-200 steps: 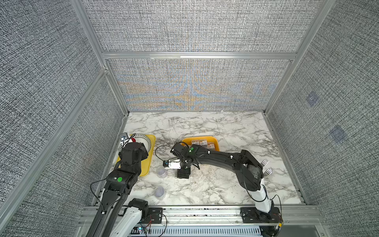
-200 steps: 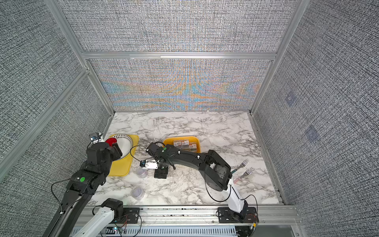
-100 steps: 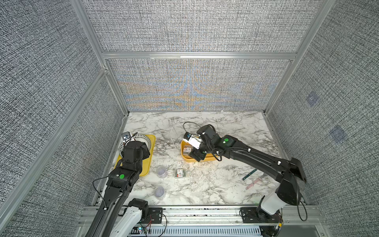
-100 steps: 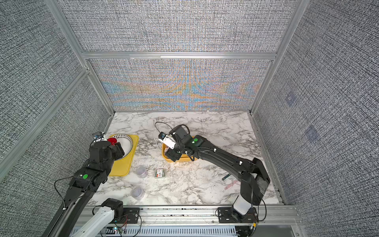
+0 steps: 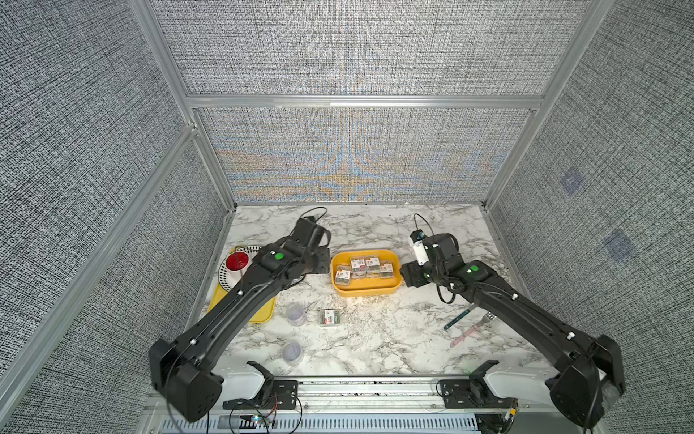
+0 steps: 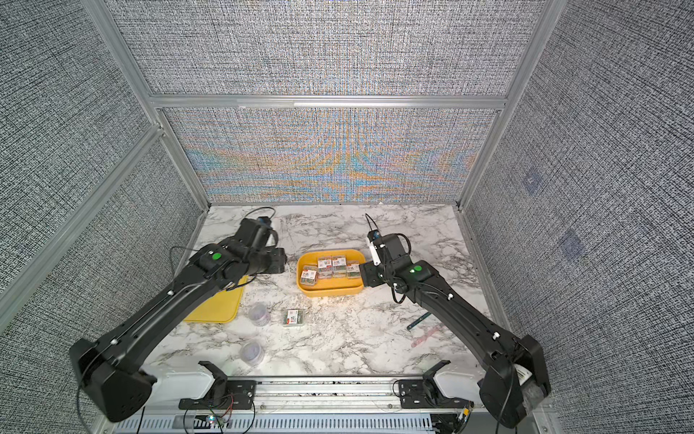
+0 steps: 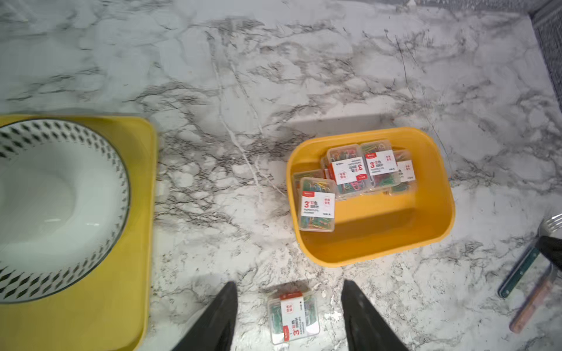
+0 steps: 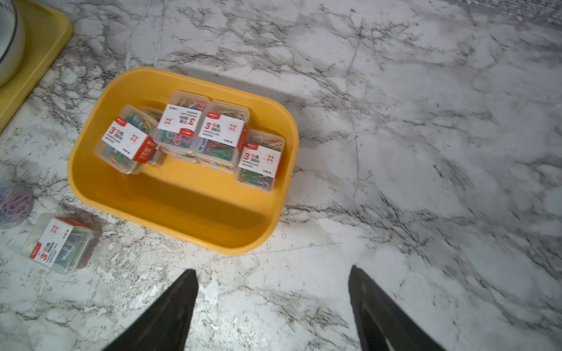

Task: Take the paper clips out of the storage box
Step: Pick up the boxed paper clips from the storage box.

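Holding the left claw (image 7: 289,282) spread and empty above the desk (image 5: 375,338), just left of the box (image 5: 366,291). Holding the right claw (image 8: 272,269) spread and empty too, just beside the box's right end. Looking down on the clip cases (image 8: 223,133) crowding the far half of the box, stacked in two layers, some tilting on those beneath, with the near half bare. Noting one case (image 5: 330,317) already out on the desk near the box, and two round tubs (image 5: 295,313) to its left, beside the tray (image 5: 263,312) carrying the bowl (image 7: 60,206). Judging most of the job undone.

Risking, on the next reach:
- Catching the box wall with a finger and shoving or tipping what looks a light box.
- Pinching a top case and dragging its tilted neighbour along.
- Losing a slick clear case from a shallow pinch.
- Knocking arm against arm, with both sitting at the same box.
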Controlling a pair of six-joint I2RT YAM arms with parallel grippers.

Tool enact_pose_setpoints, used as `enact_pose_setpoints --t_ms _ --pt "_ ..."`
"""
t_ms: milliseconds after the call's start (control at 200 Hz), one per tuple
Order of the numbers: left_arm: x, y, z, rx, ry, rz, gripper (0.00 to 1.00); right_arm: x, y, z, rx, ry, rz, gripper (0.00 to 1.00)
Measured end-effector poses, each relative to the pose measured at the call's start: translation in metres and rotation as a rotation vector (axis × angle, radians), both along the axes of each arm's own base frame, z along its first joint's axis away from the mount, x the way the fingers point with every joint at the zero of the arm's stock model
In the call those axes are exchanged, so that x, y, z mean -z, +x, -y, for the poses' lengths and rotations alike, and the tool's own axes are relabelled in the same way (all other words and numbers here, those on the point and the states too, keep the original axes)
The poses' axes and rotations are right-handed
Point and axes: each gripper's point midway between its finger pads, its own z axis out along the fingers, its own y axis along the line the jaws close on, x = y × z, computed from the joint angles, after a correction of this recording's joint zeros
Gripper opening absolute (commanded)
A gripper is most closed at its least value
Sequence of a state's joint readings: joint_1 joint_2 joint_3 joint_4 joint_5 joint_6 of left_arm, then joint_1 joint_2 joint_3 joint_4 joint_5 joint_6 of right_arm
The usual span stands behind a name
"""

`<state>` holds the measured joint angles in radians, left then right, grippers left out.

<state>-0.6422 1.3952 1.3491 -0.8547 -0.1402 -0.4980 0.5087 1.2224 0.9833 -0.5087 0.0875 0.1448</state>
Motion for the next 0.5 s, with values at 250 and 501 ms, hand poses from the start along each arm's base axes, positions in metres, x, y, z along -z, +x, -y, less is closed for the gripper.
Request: enact_pose_setpoints --t_ms 250,501 --pt "0.043 0.012 0.051 0.100 0.137 -0.175 0.58 0.001 -0.020 0.046 0.106 0.045 0.033 0.81" --pt "0.085 0.009 0.073 0.174 0.208 -0.306 0.59 -0.012 -0.022 0.049 0.100 0.094 0.079 0.81"
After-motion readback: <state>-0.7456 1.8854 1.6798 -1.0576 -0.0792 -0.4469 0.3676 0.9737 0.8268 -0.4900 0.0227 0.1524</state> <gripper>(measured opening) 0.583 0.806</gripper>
